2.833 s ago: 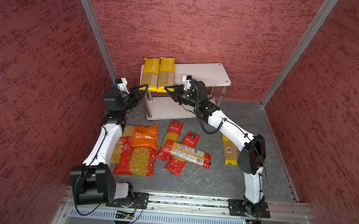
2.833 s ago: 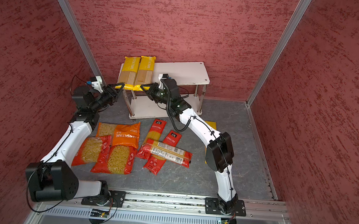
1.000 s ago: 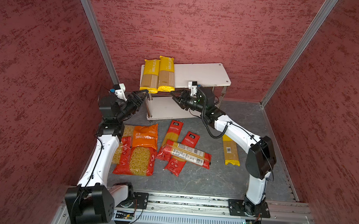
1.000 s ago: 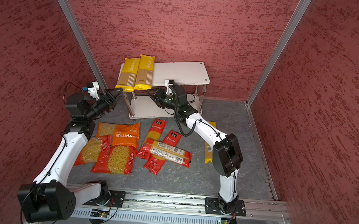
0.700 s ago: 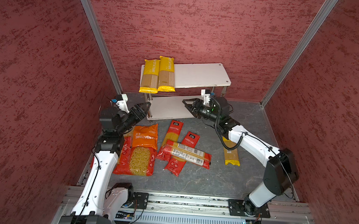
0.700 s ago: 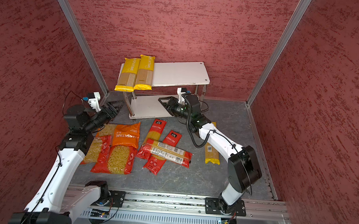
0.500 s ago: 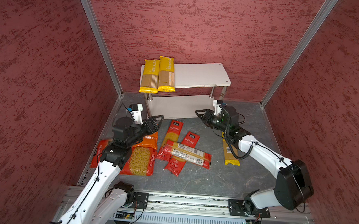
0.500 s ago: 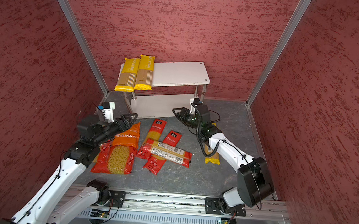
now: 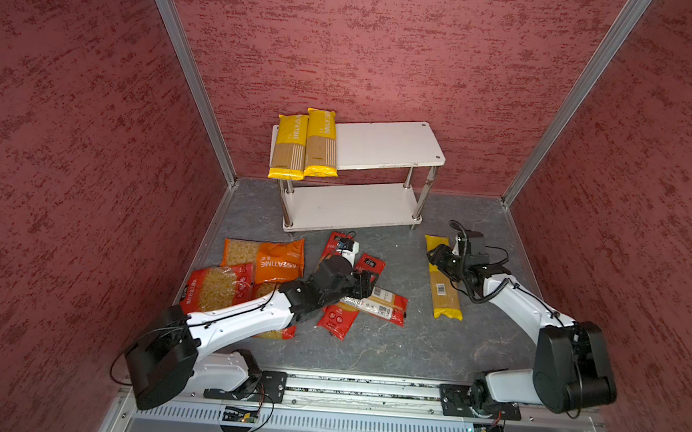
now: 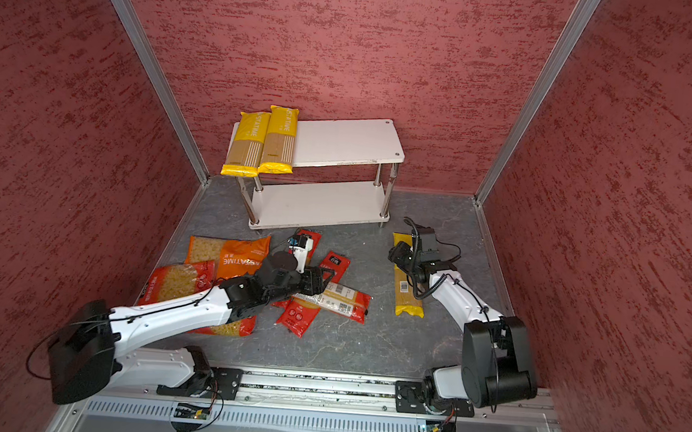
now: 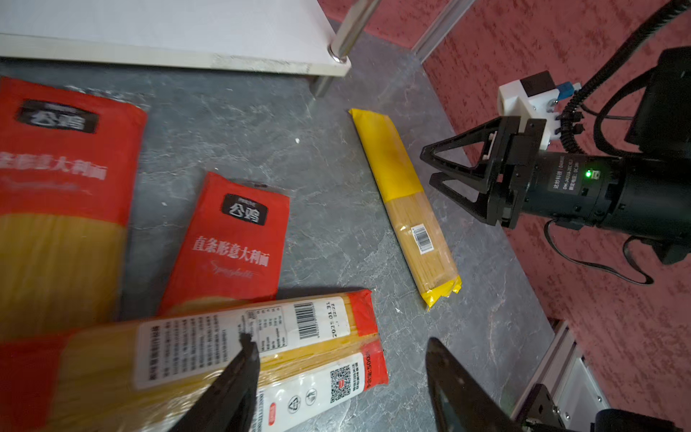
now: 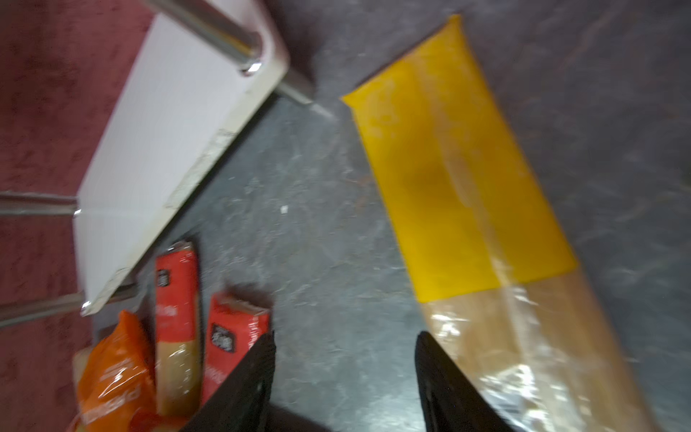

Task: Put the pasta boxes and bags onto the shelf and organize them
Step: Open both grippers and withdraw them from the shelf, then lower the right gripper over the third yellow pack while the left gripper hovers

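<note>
So ur left gripper [image 11: 336, 340] has jaws wide over the crosswise red spaghetti bag [image 11: 194, 344] in front of the shelf [image 9: 382, 144]; right gripper [image 11: 427, 166], wide too, over the yellow spaghetti pack [image 9: 443, 290] off shelf's right front leg.

Rough-plastered walls [image 9: 368, 52] in mottled dark red close three sides; slim aluminium corner profiles [image 9: 187, 72] run down to a grey, marble-veined floor [image 9: 389, 345]; a metal rail [image 9: 365, 393] and a slotted grille [image 9: 363, 424] edge the near side; light falls evenly.

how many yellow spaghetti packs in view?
3. Two side by side on the shelf, top board, left end: yellow pack, second pack. Third pack on the floor by the right gripper. None seem hidden.
</note>
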Controlling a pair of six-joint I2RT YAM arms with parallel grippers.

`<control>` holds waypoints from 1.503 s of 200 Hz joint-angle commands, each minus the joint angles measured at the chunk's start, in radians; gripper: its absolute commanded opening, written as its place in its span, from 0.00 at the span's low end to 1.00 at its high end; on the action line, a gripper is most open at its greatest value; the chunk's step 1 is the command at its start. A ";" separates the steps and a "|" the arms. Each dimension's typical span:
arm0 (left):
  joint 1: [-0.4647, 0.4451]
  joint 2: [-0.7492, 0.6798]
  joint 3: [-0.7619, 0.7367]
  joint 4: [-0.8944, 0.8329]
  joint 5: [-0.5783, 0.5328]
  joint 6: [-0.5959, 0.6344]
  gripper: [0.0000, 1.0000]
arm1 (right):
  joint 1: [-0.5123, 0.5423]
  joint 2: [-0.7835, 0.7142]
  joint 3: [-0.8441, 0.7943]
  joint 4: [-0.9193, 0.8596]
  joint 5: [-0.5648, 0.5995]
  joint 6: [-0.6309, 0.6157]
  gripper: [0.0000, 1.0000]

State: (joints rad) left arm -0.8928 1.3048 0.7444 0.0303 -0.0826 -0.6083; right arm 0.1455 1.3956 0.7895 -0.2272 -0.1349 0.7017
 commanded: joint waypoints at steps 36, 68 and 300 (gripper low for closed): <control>-0.059 0.179 0.127 0.075 0.024 0.051 0.70 | -0.133 -0.012 -0.108 0.018 0.057 -0.046 0.65; -0.061 0.213 0.125 0.093 0.034 0.030 0.70 | -0.137 0.025 -0.152 0.056 0.006 -0.036 0.65; -0.058 0.343 0.173 0.151 0.130 -0.019 0.70 | -0.233 0.183 -0.151 0.378 -0.326 0.165 0.61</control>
State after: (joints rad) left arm -0.9501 1.6745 0.9295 0.1585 0.0471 -0.6201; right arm -0.0822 1.5368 0.6109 0.0605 -0.4244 0.8455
